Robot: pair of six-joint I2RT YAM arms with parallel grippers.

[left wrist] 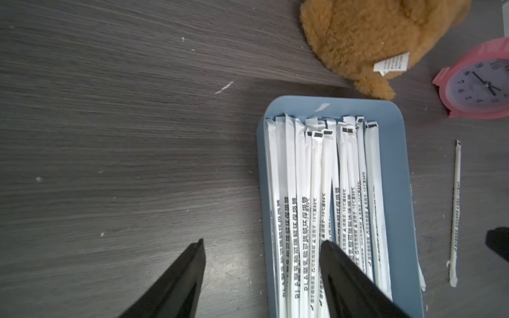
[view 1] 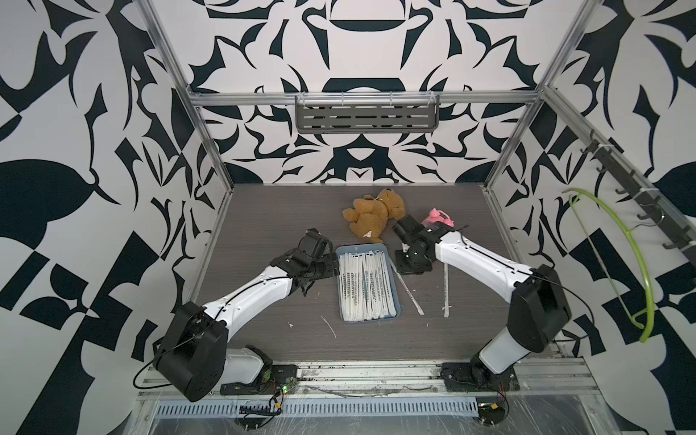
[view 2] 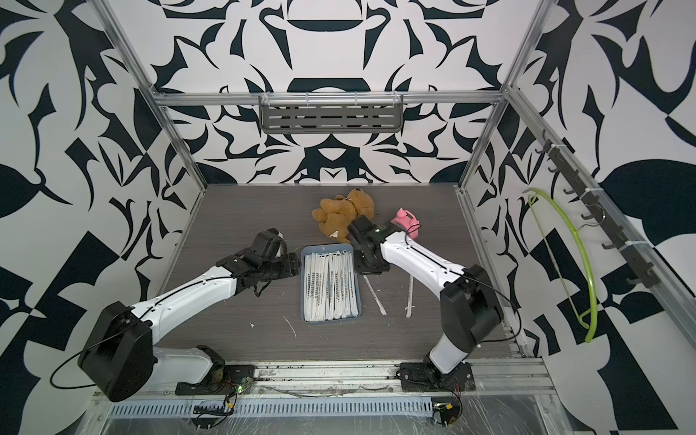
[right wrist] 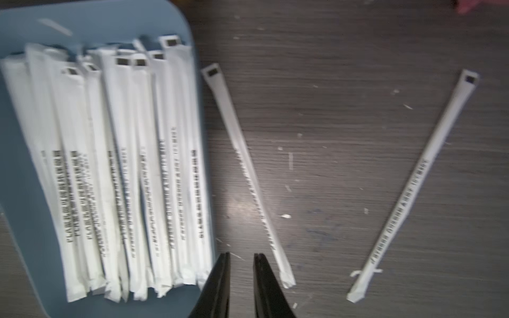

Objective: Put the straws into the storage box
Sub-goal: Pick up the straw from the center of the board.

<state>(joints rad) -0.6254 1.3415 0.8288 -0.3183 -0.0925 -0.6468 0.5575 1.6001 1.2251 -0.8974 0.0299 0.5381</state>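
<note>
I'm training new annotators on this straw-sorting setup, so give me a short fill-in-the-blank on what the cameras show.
1. Outside the shallow blue-grey plastic storage box, ____ white paper-wrapped straws lie loose on the dark wood-grain table.
2. The round alarm clock beside the fluffy brown teddy bear is coloured ____.
3. The black jaws of the left gripper stand ____, holding nothing.

Missing words: two; pink; open.

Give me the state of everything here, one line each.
storage box, nearly full
boxed straws, lying flat, lengthwise
loose straws, two, flat on table beside box
left gripper, open, empty
right gripper, slightly open, empty
teddy bear, lying down
green hanger, hanging on wall hook
</note>
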